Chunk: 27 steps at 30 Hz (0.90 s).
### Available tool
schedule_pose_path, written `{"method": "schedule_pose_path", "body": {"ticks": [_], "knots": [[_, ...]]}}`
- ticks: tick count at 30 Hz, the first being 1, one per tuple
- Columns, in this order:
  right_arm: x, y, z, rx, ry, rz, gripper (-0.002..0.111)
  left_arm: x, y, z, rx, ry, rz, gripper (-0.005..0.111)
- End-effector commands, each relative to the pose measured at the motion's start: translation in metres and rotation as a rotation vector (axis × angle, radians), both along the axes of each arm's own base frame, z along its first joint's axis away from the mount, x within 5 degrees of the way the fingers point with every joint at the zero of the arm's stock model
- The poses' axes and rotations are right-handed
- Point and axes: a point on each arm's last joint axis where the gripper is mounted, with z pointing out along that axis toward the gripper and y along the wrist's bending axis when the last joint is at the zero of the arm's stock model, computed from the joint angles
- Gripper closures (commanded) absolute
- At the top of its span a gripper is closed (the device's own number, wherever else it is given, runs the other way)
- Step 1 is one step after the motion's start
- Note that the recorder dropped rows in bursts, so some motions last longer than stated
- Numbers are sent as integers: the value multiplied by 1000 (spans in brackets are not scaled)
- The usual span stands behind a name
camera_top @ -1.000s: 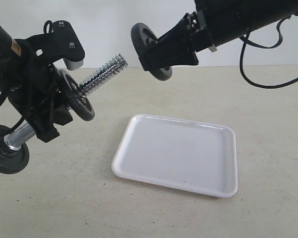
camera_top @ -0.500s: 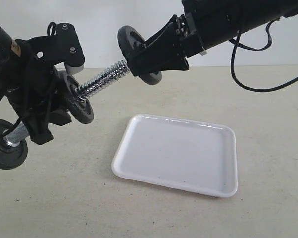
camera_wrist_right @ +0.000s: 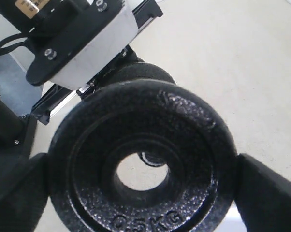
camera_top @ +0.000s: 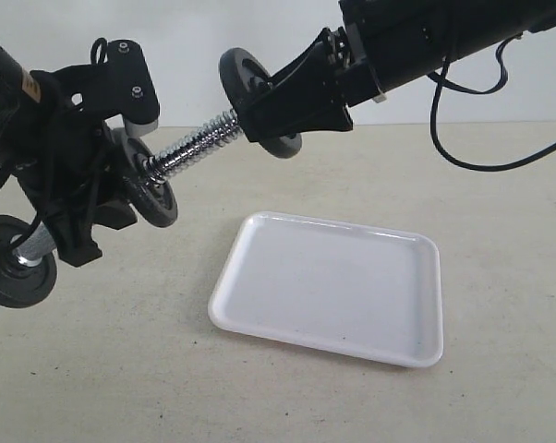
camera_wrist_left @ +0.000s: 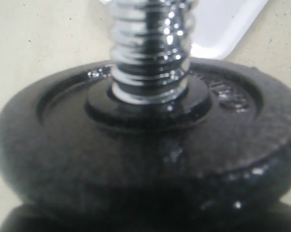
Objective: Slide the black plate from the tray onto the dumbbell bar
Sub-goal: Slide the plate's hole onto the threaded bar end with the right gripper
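Plate: off the tray, in the air at the bar tip, which shows through the hole.
Right hand: spread wide, gripping the plate rim so the hole is clear.
Left hand: clamped mid-bar, angling the threaded end toward the plate.

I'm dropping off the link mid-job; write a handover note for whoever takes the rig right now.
Left pincer: shut on the short chrome threaded dumbbell bar, held tilted.
Right pincer: shut on the small round matte-black weight plate, at the bar's free tip.
Glossy white rectangular tray: on the table, without the plate.
Done: plate lifted, hole nearly lined up with the tip.
Left: slide it down the thread, then release.
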Motion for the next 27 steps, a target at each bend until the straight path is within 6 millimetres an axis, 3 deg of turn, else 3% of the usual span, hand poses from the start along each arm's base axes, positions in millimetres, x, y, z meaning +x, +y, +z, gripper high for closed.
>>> {"method": "schedule_pose_path", "body": {"ticks": [1,27], "knots": [[-3,1,14,70,-5,-1,108,4,-2,36,-92,-213,-22,102],[-3,2,16,98,-4,-6,108,4,-7,39,-155,-221,-33,102]]}}
